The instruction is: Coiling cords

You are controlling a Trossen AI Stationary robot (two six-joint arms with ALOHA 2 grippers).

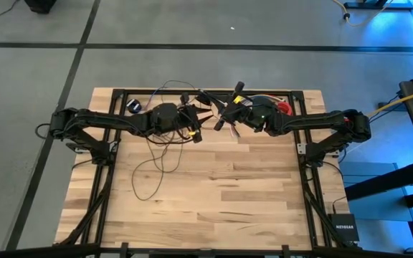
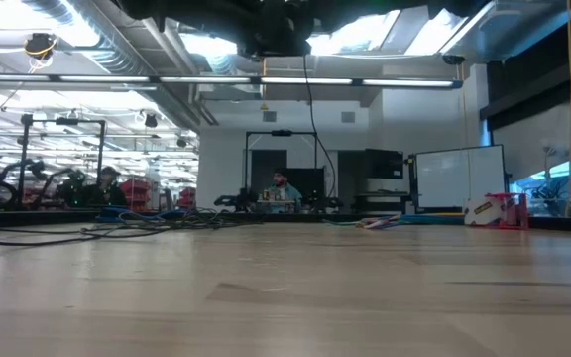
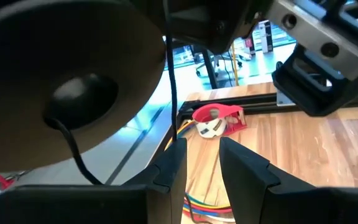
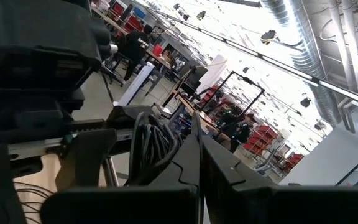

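Wood-plank table (image 1: 214, 193), grey floor (image 1: 34, 86); workshop w/ ppl behind.

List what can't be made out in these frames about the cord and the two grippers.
- High view: whether the left gripper grips the cord; too small, arm covers it.
- Low view: both grippers cut off by the top edge; only a hanging strand shows.
- Right wrist view: right gripper shut; whether the cord bundle beside it is pinched is hidden by the fingers.
- Left wrist view: puck blurred.

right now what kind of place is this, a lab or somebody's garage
Most likely a large open robotics lab or workshop, not a garage: exposed ceiling ducts, a whiteboard and people seated at distant workstations behind the wooden table.
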